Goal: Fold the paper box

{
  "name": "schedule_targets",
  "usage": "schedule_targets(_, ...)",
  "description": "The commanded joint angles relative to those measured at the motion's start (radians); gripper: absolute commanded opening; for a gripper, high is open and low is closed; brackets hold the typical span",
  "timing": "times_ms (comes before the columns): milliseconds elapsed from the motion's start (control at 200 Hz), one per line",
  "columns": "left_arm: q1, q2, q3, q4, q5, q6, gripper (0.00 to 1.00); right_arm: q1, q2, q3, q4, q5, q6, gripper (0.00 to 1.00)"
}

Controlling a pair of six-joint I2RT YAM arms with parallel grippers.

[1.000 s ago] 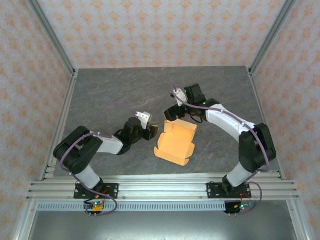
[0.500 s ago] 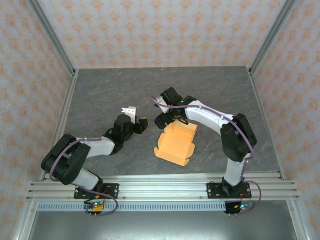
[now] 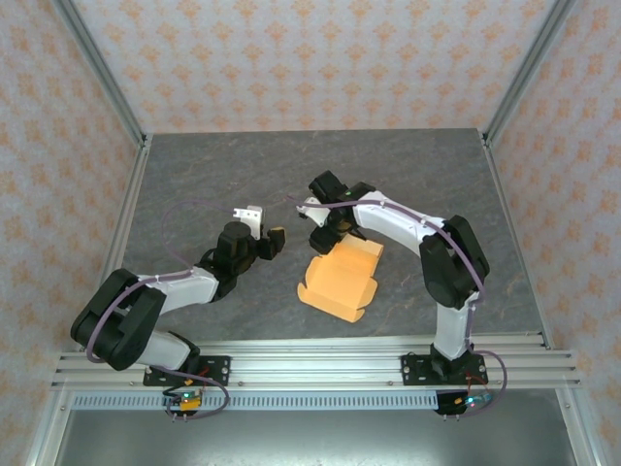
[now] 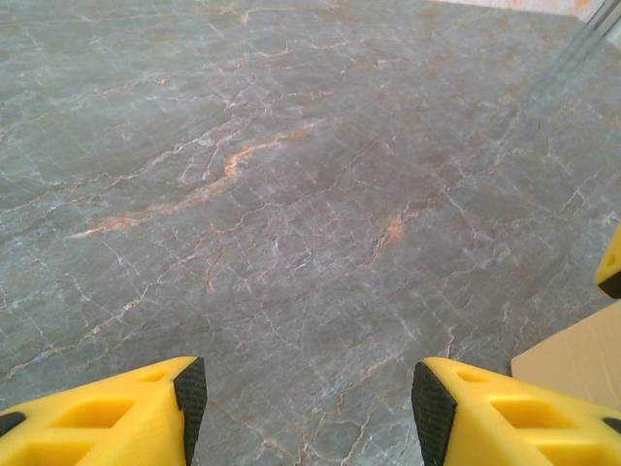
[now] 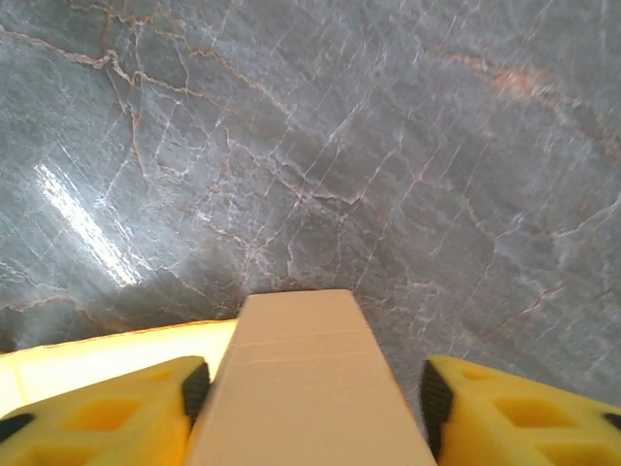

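Note:
The paper box point(image 3: 340, 278) is a tan-orange die-cut piece lying partly folded at the table's middle, with its walls raised. My right gripper point(image 3: 323, 226) is at the box's far left corner. In the right wrist view, a raised flap point(image 5: 306, 379) stands between the right gripper's point(image 5: 310, 388) yellow fingers. The left pad touches the flap and a gap shows at the right pad. My left gripper point(image 3: 264, 227) hovers open to the left of the box with nothing between its fingers point(image 4: 146, 408). One corner of the box point(image 4: 577, 354) shows in the left wrist view.
The grey marbled table point(image 3: 213, 184) is bounded by aluminium frame rails point(image 3: 126, 214) at the sides and a rail across the front point(image 3: 310, 364). Patterned walls stand behind and beside it.
My right gripper swung left and down over the box's far left flap, and its jaws narrowed around it. The left gripper drew back to the left, away from the box.

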Motion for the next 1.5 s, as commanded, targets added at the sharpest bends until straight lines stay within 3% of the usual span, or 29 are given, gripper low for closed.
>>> schedule_targets(0, 0.016, -0.023, 0.0, -0.029, -0.004, 0.018, 0.6, 0.001, 0.001, 0.022, -0.045, 0.004, -0.021, 0.55)
schedule_targets(290, 0.021, -0.053, 0.023, -0.072, -0.008, -0.013, 0.61, -0.028, -0.074, -0.052, 0.043, -0.036, 0.03, 0.42)
schedule_targets(420, 0.05, -0.087, 0.057, -0.133, -0.009, -0.11, 0.62, -0.08, -0.16, -0.14, 0.177, -0.1, 0.128, 0.39)
schedule_targets(601, 0.093, -0.146, 0.077, -0.2, 0.067, -0.205, 0.64, -0.146, -0.257, -0.283, 0.392, -0.186, 0.249, 0.35)
schedule_targets(841, 0.106, -0.179, 0.029, -0.291, 0.223, -0.288, 0.65, -0.208, -0.3, -0.394, 0.539, -0.192, 0.333, 0.31)
schedule_targets(1026, 0.105, -0.23, -0.064, -0.186, 0.323, -0.397, 0.66, -0.251, -0.337, -0.504, 0.711, -0.196, 0.43, 0.31)
schedule_targets(1181, 0.05, -0.265, -0.066, -0.21, 0.346, -0.358, 0.69, -0.272, -0.338, -0.576, 0.841, -0.192, 0.52, 0.31)
schedule_targets(1341, 0.025, -0.174, -0.005, -0.149, 0.438, -0.374, 0.72, -0.271, -0.316, -0.611, 0.92, -0.202, 0.604, 0.3)
schedule_targets(1497, -0.007, -0.01, 0.103, -0.263, 0.444, -0.345, 0.75, -0.272, -0.319, -0.646, 0.968, -0.208, 0.634, 0.3)
